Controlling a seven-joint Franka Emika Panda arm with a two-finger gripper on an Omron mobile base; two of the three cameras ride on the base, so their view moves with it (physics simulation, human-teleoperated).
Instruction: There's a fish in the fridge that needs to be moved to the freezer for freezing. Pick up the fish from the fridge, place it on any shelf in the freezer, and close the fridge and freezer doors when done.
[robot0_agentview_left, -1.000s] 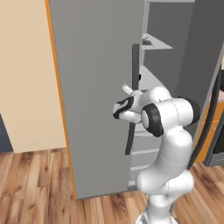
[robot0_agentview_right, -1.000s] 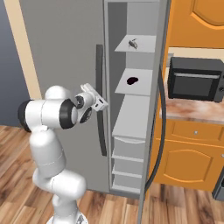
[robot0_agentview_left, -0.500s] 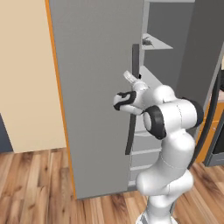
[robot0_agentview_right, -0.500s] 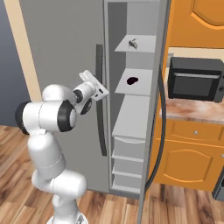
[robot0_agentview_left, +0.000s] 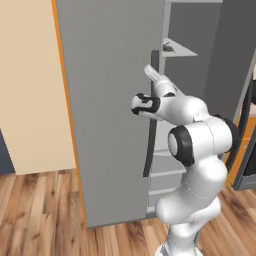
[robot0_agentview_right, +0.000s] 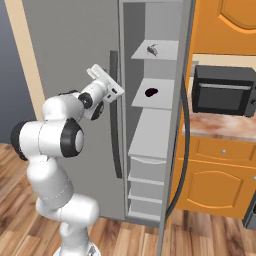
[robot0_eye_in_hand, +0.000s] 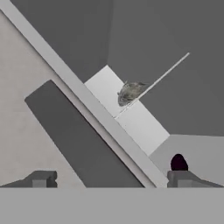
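Wood-plank flooring (robot0_agentview_left: 40, 210) in warm brown runs under the appliance, with orange cabinetry (robot0_agentview_right: 220, 185) and one black microwave (robot0_agentview_right: 222, 90) on a speckled counter at the right of the right base view. We find the fridge (robot0_agentview_right: 150, 145) standing open: a narrow grey compartment with flat, matte, solid pale grey boards. We count three boards in the right base view, and below them three grey drawer fronts (robot0_agentview_right: 145, 187). The fish (robot0_agentview_right: 152, 49), small, slim and dark grey, lies on the top shelf (robot0_agentview_right: 167, 50), near that board's front edge; the hand view shows it as a mottled grey oval close to one edge of the pale board. One dark round mark (robot0_agentview_right: 150, 92) lies on the second board, near its middle. The freezer door (robot0_agentview_left: 110, 100) is one flat grey panel, shut, carrying a long dark vertical handle (robot0_agentview_right: 115, 115) along its edge beside the fridge opening. The fridge door (robot0_agentview_right: 182, 125) hangs open, edge-on. The gripper (robot0_agentview_right: 118, 93) is held in front of that handle, its fingers (robot0_eye_in_hand: 41, 178) spread wide with nothing between them.
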